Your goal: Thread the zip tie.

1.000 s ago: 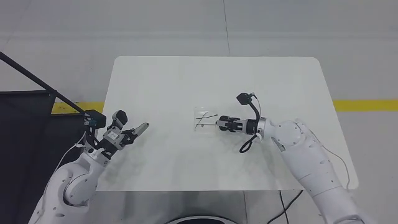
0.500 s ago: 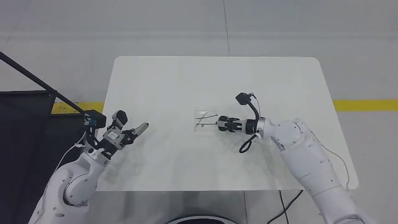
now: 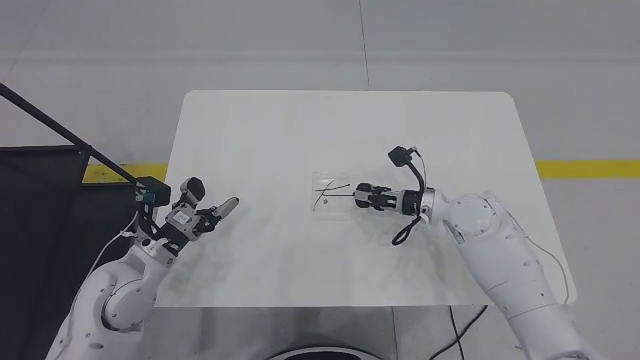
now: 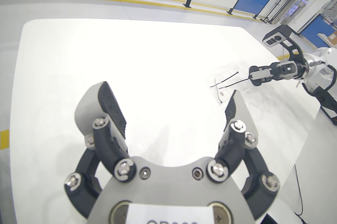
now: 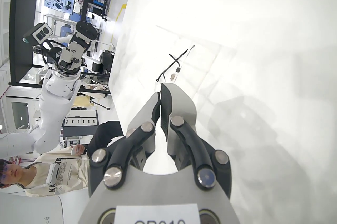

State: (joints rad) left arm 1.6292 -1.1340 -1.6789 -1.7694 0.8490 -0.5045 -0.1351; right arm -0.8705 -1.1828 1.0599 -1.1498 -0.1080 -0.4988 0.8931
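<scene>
Black ribbed pads (image 4: 112, 106) were seen spread wide on the left gripper (image 4: 169, 93), which was held high over the table (image 3: 300, 130), well to the left of the clear sheet (image 3: 320, 208), with nothing between its jaws. The step in hand was judged to be the drawing of one zip tie out of the small crossed heap on that sheet, so that it could be threaded. For this to be done well, the strap would best be pulled slowly and along its own length, so that the ties crossed with it were not dragged off the sheet. The free end would then need to be offered toward the open left jaws. Head and tail would have to be lined up squarely before any push was made, since so thin a strap was likely to bend aside.

The zip tie (image 4: 234, 83) was found over the right part of the sheet. One end was pinched at the very tips of the right gripper (image 4: 252, 77), whose jaws were closed on it at the sheet's right edge. The rest of the strap ran leftward from those tips, beside the other ties (image 4: 224, 79). Whether head or tail was held could not be told.
</scene>
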